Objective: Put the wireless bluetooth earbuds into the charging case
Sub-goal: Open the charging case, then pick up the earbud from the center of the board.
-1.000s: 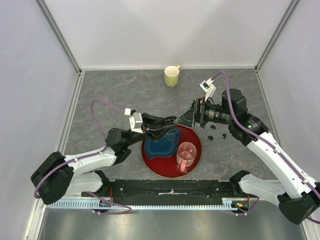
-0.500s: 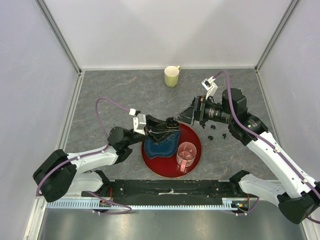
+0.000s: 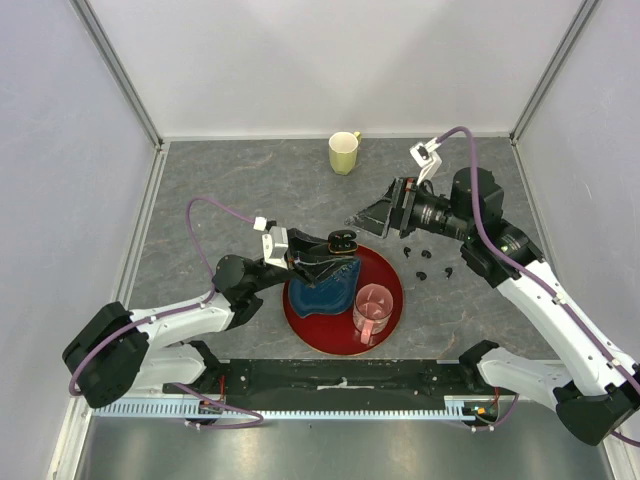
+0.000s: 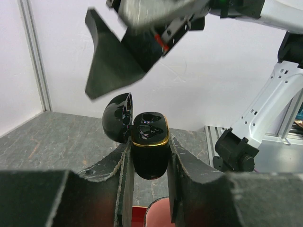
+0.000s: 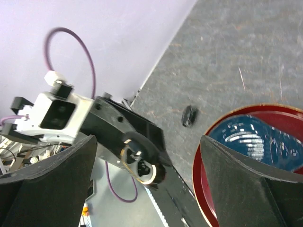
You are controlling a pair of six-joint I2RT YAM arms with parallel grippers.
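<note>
My left gripper (image 3: 335, 250) is shut on the black charging case (image 3: 342, 242) and holds it above the red plate's far edge. In the left wrist view the case (image 4: 150, 146) stands upright between my fingers, with a gold rim and its lid (image 4: 117, 117) swung open to the left. I cannot tell what is in its wells. My right gripper (image 3: 375, 215) is open and empty, raised just behind and to the right of the case. The case also shows in the right wrist view (image 5: 142, 163). Several tiny black earbuds (image 3: 422, 274) lie on the table right of the plate.
A red plate (image 3: 392, 305) holds a blue dish (image 3: 320, 290) and a pink cup (image 3: 372, 310). A yellow-green mug (image 3: 344, 152) stands at the back. A small black pebble-like item (image 5: 189, 116) lies on the table beside the plate.
My right gripper has drawn back and up, away from the case. My left gripper has held the open case nearly still.
</note>
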